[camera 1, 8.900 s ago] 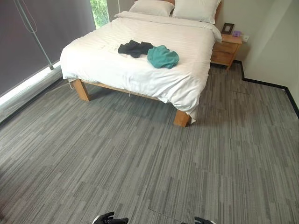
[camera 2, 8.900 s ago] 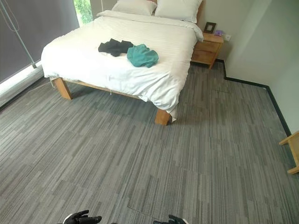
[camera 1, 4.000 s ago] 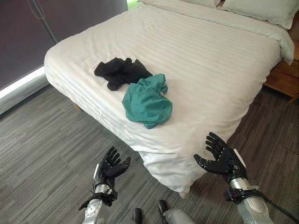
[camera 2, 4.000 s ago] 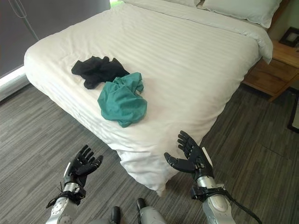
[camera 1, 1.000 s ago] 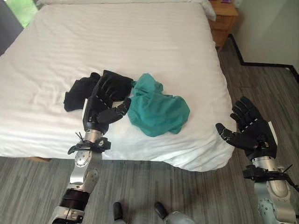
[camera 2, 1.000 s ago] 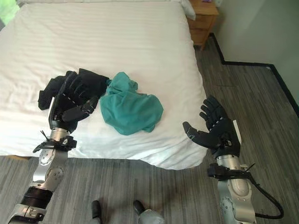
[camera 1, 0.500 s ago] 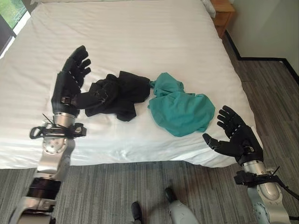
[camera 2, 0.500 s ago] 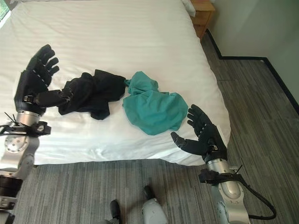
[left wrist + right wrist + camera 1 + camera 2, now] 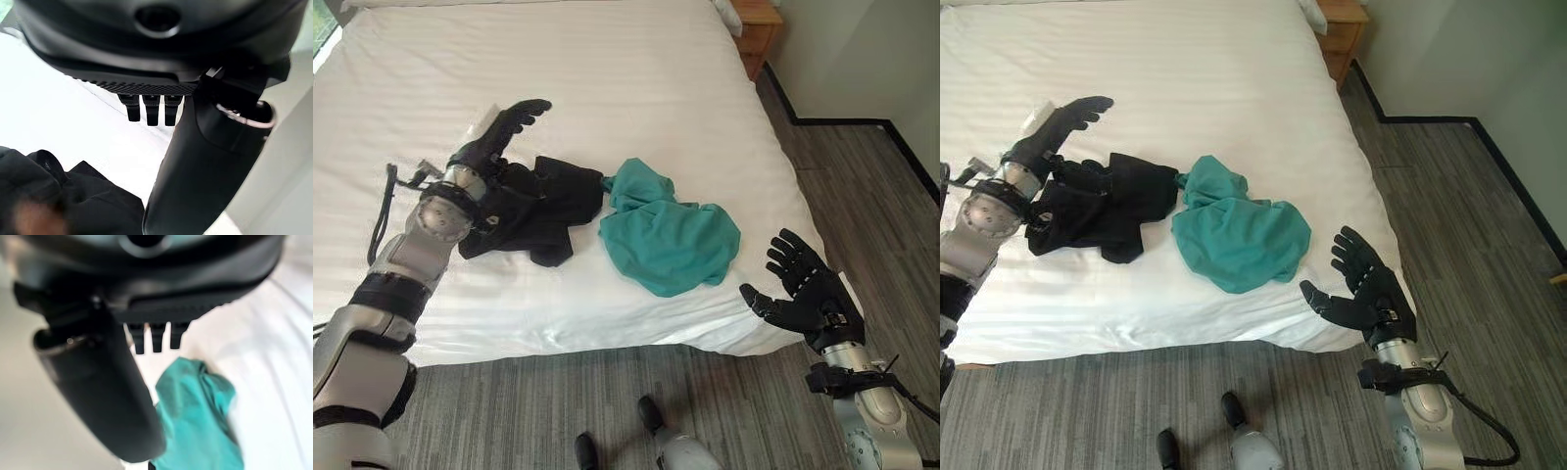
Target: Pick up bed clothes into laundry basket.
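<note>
A: Where are the clothes?

B: 2 garments lie on the white bed (image 9: 636, 88). The black garment (image 9: 536, 206) is crumpled directly under and beside the left hand (image 9: 499, 137), on its thumb side. The teal garment (image 9: 671, 240) touches the black one's edge and spreads toward the right hand (image 9: 808, 294).

A: What is the left hand doing?

B: It is over the bed with its fingers (image 9: 1087, 106) straight and spread, nothing gripped. In its wrist view the fingers extend flat past the black cloth.

A: And the right hand?

B: Palm up, fingers loosely spread, holding nothing, over the bed's near corner. The teal garment lies beyond its fingertips.

A: Anything else?

B: A wooden nightstand (image 9: 759, 24) stands by the bed's far corner.
</note>
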Robot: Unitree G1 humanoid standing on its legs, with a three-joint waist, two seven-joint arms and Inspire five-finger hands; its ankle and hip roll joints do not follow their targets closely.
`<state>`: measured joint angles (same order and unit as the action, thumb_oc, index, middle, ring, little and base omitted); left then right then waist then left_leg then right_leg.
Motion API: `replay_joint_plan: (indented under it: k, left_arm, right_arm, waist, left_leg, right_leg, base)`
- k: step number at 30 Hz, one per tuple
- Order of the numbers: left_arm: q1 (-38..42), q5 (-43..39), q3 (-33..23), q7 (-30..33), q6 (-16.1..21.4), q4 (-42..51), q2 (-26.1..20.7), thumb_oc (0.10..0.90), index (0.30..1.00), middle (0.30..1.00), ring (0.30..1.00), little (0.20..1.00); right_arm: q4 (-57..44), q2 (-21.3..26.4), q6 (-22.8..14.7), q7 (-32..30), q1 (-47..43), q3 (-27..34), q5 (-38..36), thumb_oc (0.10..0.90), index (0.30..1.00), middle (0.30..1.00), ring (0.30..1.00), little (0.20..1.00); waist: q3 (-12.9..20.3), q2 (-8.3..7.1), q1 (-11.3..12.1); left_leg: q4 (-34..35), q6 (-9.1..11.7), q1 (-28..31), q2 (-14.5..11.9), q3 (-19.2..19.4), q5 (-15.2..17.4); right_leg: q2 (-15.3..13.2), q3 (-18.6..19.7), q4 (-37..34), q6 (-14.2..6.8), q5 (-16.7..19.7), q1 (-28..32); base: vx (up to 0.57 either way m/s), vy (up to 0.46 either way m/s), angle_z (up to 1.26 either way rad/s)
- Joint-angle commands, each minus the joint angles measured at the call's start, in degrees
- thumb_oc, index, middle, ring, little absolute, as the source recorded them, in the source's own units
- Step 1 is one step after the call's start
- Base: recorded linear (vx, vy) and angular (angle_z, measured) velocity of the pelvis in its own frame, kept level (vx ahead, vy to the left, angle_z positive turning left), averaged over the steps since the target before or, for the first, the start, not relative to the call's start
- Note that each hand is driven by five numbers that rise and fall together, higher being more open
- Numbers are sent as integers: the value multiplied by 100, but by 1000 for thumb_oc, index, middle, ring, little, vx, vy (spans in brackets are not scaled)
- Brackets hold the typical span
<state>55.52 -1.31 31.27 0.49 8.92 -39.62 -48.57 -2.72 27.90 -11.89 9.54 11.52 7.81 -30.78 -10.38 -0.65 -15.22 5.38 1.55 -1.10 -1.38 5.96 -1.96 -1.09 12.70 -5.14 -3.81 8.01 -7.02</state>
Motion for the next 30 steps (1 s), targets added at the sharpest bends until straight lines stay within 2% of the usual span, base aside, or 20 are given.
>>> replay_joint_plan:
  k: [1,3,4,8,10,12,15,19,21,24,30]
  left_arm:
    - [1089,308,-294,306,120,-256,-71,800,900,900,900,900]
    - [1090,308,-293,306,120,-257,-71,800,900,900,900,900]
    - [1830,1279,208,470,-270,-1317,126,800,900,900,900,900]
    - [2121,1968,515,612,-372,-1550,-67,800,900,900,900,900]
    - [2093,1944,529,543,-357,-1574,-74,800,900,900,900,900]
    - [1891,1418,391,175,-320,-1819,-190,800,900,900,900,900]
    - [1830,1420,410,130,-263,-1848,-221,800,900,900,900,900]
    - [1224,1189,89,196,-81,-2199,137,800,900,900,900,900]
    - [1023,1074,-67,222,-119,-2534,255,800,900,900,900,900]
    - [715,1381,-282,137,-328,-3143,502,800,900,900,900,900]
    - [-77,2048,-659,-65,-585,-3903,942,800,900,900,900,900]
  right_arm:
    - [-474,238,-449,40,-204,590,-158,800,900,900,900,900]
    - [-474,237,-449,40,-204,590,-158,800,900,900,900,900]
    - [-499,229,-485,-77,-192,516,-164,800,900,900,900,900]
    - [-523,161,-495,-142,-71,499,-54,800,900,900,900,900]
    - [-500,168,-495,-143,-73,508,-71,800,900,900,900,900]
    - [-523,131,-478,-140,-81,455,-136,800,900,900,900,900]
    - [-533,127,-475,-130,-78,425,-114,800,900,900,900,900]
    - [-367,184,-502,-121,-278,-36,-240,800,900,900,900,900]
    - [-304,291,-484,-110,-472,-290,-368,800,900,900,900,900]
    - [-392,354,-365,10,-522,-507,-429,800,900,900,900,900]
    - [-497,473,-314,75,-501,-443,-560,800,900,900,900,900]
  waist:
    - [306,117,197]
    - [306,116,198]
    - [215,89,151]
    - [184,60,173]
    - [179,59,172]
    - [140,75,174]
    - [127,79,166]
    - [20,22,32]
    - [-84,-20,-80]
    - [-133,-153,-254]
    - [-78,-369,-503]
  left_leg:
    - [-38,216,361,-36,254,286]
    - [-38,216,362,-36,254,286]
    - [-38,208,318,-46,283,286]
    - [-38,217,283,-49,347,282]
    - [-38,222,283,-56,361,283]
    - [-38,225,298,-55,387,297]
    - [-38,231,304,-58,400,303]
    - [-38,277,247,-89,496,272]
    - [-38,294,135,-122,546,231]
    - [-38,338,-38,-195,710,197]
    - [-38,414,8,-349,1011,285]
  right_leg:
    - [-122,104,87,-683,-260,347]
    - [-122,105,87,-683,-260,348]
    - [-120,117,71,-716,-242,300]
    - [-118,159,61,-731,-217,251]
    - [-120,165,59,-733,-221,247]
    - [-126,201,49,-731,-234,243]
    - [-126,214,45,-727,-235,240]
    - [-89,325,66,-719,-212,134]
    - [-38,391,117,-711,-162,-51]
    - [46,521,187,-706,-79,-298]
    - [210,777,144,-696,-60,-378]
  base:
    - [0,0,-4]
    - [0,0,0]
    - [0,0,0]
    - [16,-2,1]
    - [7,0,-8]
    - [0,0,0]
    - [8,3,-1]
    - [-10,2,-2]
    - [-67,17,-17]
    - [-33,-5,-25]
    - [53,-2,-26]
